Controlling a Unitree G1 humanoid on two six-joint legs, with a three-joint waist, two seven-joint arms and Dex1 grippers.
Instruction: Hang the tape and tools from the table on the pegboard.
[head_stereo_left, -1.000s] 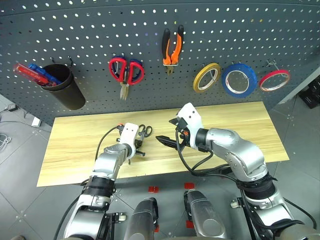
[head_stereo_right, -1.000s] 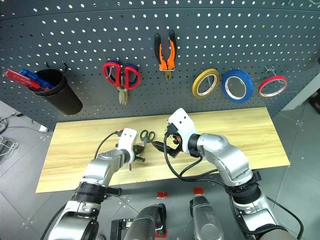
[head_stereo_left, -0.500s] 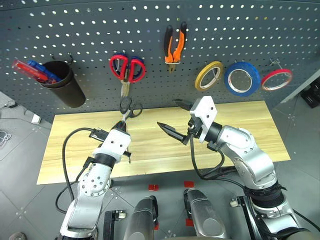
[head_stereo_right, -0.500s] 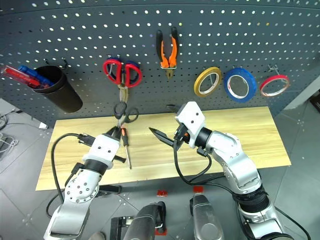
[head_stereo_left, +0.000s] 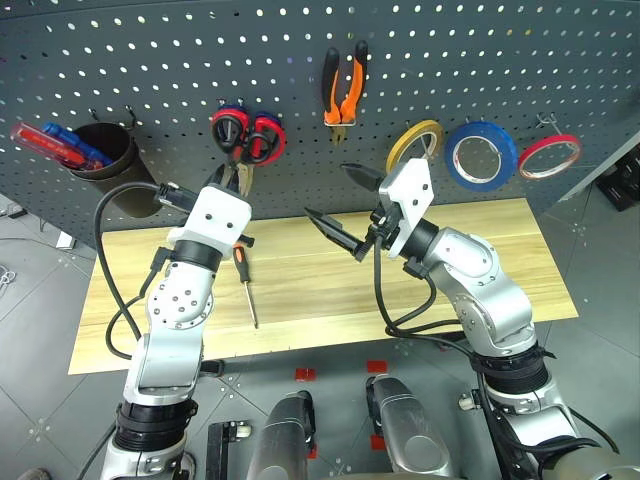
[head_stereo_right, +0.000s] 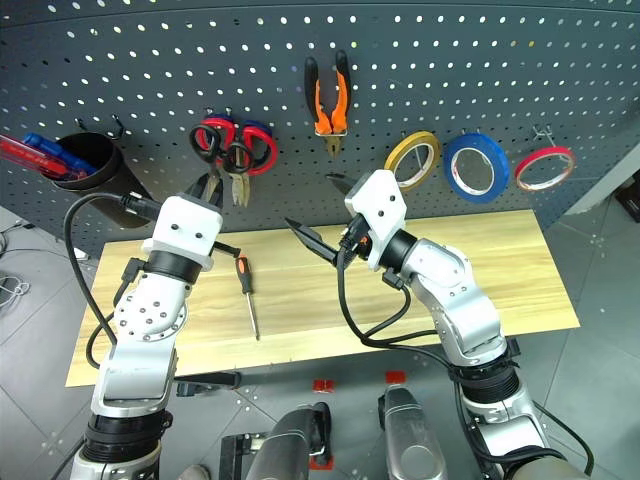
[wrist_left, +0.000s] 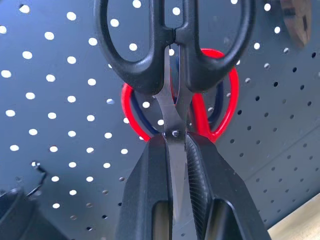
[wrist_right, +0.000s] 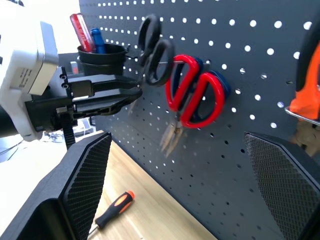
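Now three tape rolls (head_stereo_left: 481, 155) hung; left fingers (wrist_left: 200, 190) pinching one black scissors (wrist_left: 172, 45); right fingers (head_stereo_left: 335, 232) spread.

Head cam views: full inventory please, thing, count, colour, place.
pegboard: 1, dark grey, upright behind the table
table: 1, light wood, below the pegboard
black cup: 1, black, hung at the pegboard's left, red and blue items inside
red-handled scissors: 1, red, hung right of the cup
pliers: 1, orange and black, hung near the middle
yellow tape roll: 1, yellow, hung right of the pliers
blue tape: 1, blue with white core, hung right of the yellow roll
red tape roll: 1, red, hung far right
screwdriver: 1, orange and black handle, lying on the table
black-handled scissors: 1, black, in the left gripper, in front of the red pair
left gripper: shut on the blades
right gripper: open, holding nothing
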